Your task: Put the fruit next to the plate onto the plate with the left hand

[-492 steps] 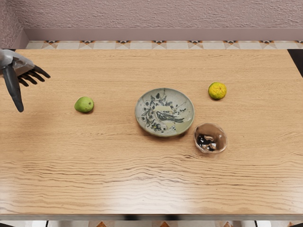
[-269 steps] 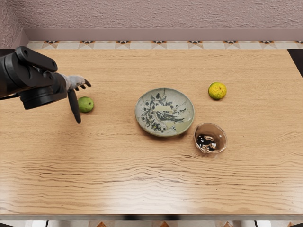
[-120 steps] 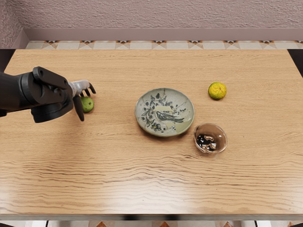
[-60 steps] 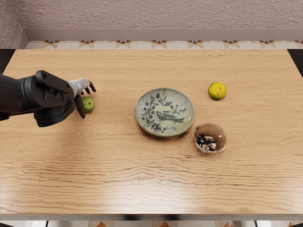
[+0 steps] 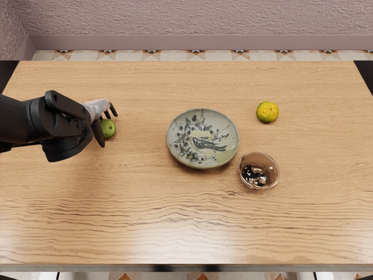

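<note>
The left hand (image 5: 98,118) comes in from the left edge of the table (image 5: 175,227) on a thick black forearm (image 5: 32,119), and it hangs low over the wood, well inside that edge. It is open: the pale fingers (image 5: 108,108) are splayed and only half bent, reaching over the far side of a small green fruit (image 5: 108,128), while the dark thumb (image 5: 99,134) points down on the fruit's left, near side. The fruit sits in the gap between thumb and fingers and rests on the table, its left part hidden behind the thumb. Whether any fingertip touches it cannot be told

To the right of the fruit, about the middle of the table, lies the plate (image 5: 175,137), grey-green with a dark painted bird and leaves, and it is well apart from the hand. Nothing lies on it. Beyond the plate toward the right edge, a bumpy yellow fruit (image 5: 267,111) sits a little nearer the far edge. A small glass bowl (image 5: 259,170) with something dark inside stands just beside the plate's near right rim
</note>
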Controlling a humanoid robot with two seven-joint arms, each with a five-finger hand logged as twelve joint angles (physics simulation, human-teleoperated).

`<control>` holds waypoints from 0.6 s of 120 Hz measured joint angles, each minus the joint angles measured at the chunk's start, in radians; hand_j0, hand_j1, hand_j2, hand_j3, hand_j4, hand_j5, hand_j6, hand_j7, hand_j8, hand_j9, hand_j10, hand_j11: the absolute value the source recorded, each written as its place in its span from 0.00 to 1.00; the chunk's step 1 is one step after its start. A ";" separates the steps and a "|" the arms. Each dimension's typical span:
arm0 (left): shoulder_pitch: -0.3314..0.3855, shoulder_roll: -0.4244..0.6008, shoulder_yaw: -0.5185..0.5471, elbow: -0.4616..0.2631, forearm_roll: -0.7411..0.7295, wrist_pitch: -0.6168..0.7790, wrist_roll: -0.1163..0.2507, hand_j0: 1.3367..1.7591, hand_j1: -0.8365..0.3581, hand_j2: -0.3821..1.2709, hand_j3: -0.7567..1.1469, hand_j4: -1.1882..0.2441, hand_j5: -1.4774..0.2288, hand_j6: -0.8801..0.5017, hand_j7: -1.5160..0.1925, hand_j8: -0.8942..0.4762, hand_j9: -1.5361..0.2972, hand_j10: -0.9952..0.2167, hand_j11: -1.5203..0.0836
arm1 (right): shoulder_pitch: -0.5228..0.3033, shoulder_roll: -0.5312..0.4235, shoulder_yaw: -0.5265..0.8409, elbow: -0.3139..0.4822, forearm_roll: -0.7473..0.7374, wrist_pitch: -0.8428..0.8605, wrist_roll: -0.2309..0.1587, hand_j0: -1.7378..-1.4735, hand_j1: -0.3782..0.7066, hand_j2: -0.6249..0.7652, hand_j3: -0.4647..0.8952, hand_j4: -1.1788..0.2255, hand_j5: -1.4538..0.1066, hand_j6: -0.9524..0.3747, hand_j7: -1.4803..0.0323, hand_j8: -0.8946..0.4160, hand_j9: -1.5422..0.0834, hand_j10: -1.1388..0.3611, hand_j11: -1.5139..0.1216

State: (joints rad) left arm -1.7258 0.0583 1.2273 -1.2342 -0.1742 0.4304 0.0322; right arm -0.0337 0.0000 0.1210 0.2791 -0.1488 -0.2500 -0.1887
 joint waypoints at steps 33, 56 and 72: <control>0.011 -0.002 0.004 0.009 -0.009 0.006 0.000 0.76 0.62 0.28 0.40 0.57 0.58 0.37 0.60 0.38 0.57 0.51 0.65 | 0.000 0.000 0.000 0.000 0.000 0.000 0.000 0.30 0.03 0.45 0.34 0.84 0.93 0.72 0.98 0.68 0.95 0.76 0.93; 0.014 -0.002 0.006 0.011 -0.012 0.009 0.001 0.76 0.61 0.28 0.40 0.56 0.57 0.36 0.59 0.37 0.56 0.50 0.64 | 0.000 0.000 0.000 0.000 0.000 0.000 0.000 0.30 0.03 0.45 0.34 0.84 0.93 0.72 0.98 0.68 0.95 0.76 0.93; 0.017 -0.003 0.006 0.013 -0.013 0.010 0.000 0.76 0.59 0.28 0.40 0.55 0.56 0.35 0.58 0.36 0.56 0.49 0.62 | 0.000 0.000 0.000 0.000 0.000 0.000 0.000 0.30 0.03 0.45 0.34 0.84 0.93 0.72 0.98 0.68 0.95 0.76 0.93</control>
State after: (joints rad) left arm -1.7089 0.0553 1.2332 -1.2216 -0.1870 0.4401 0.0325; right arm -0.0337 0.0000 0.1212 0.2790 -0.1488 -0.2500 -0.1887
